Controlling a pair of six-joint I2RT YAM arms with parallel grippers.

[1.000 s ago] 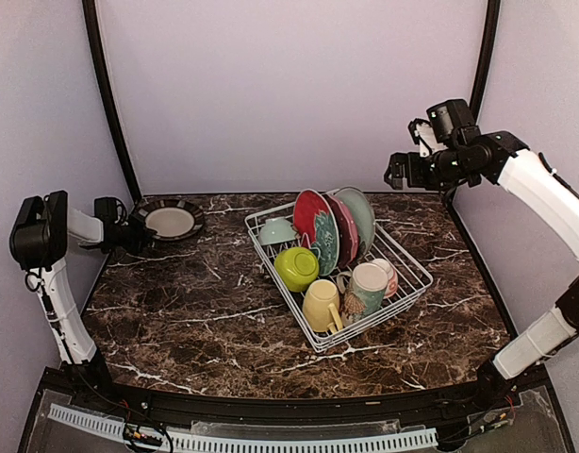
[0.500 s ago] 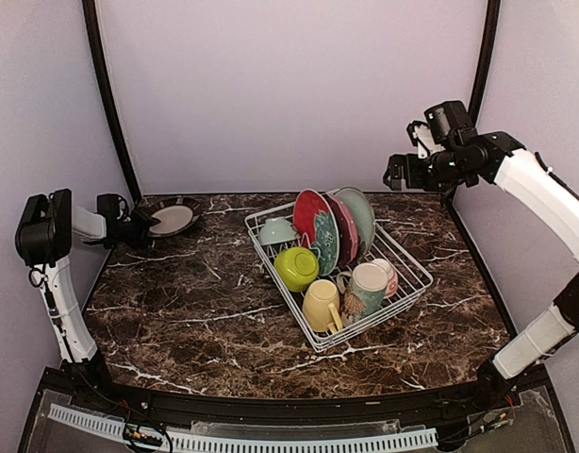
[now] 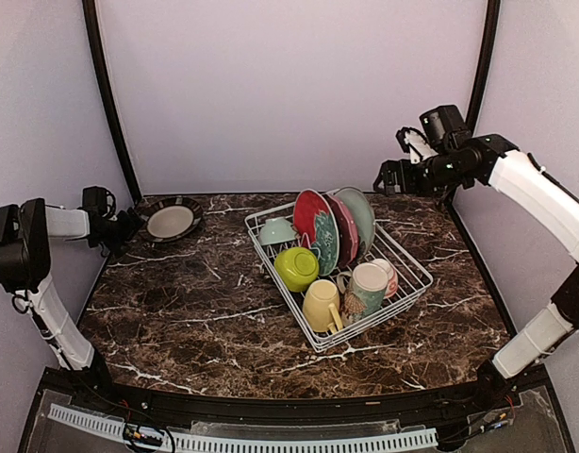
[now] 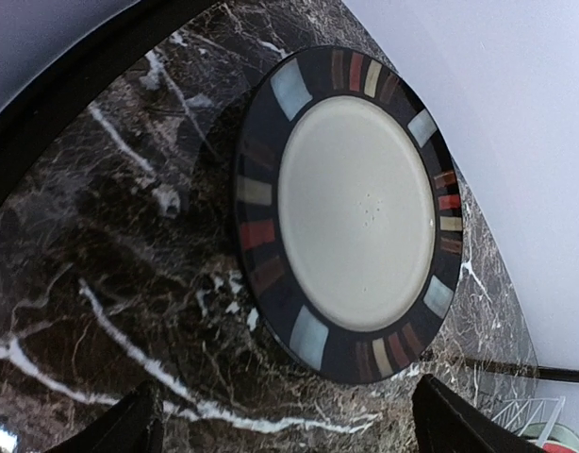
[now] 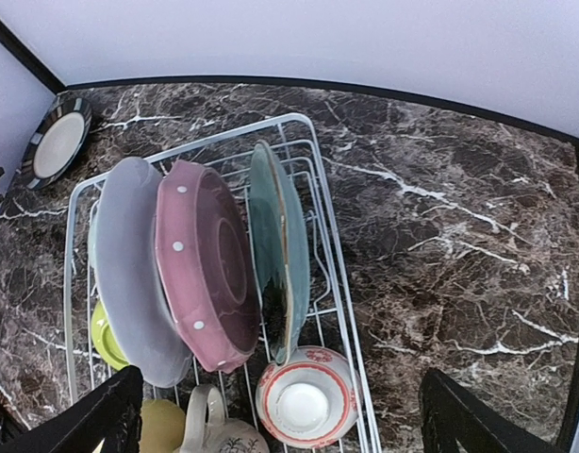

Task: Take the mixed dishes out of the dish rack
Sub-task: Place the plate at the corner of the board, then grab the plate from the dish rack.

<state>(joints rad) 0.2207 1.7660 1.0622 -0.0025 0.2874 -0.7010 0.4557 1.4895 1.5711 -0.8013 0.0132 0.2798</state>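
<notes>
Left hand (image 4: 294,427) splayed wide, empty, near round glossy dark-rimmed plate (image 4: 355,203) on veined marble tabletop (image 4: 101,264).

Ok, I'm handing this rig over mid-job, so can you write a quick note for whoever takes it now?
Left gripper: open, empty, beside the dark plate.
Right gripper: open, empty, held high, facing the dish rack.
Done: dark plate lies flat on the table, far left corner.
To do: three upright plates, the bowls and the mugs, all in the rack.

Top cam wide; L wrist close on plate (image 4: 355,208); R over rack (image 5: 308,179).
</notes>
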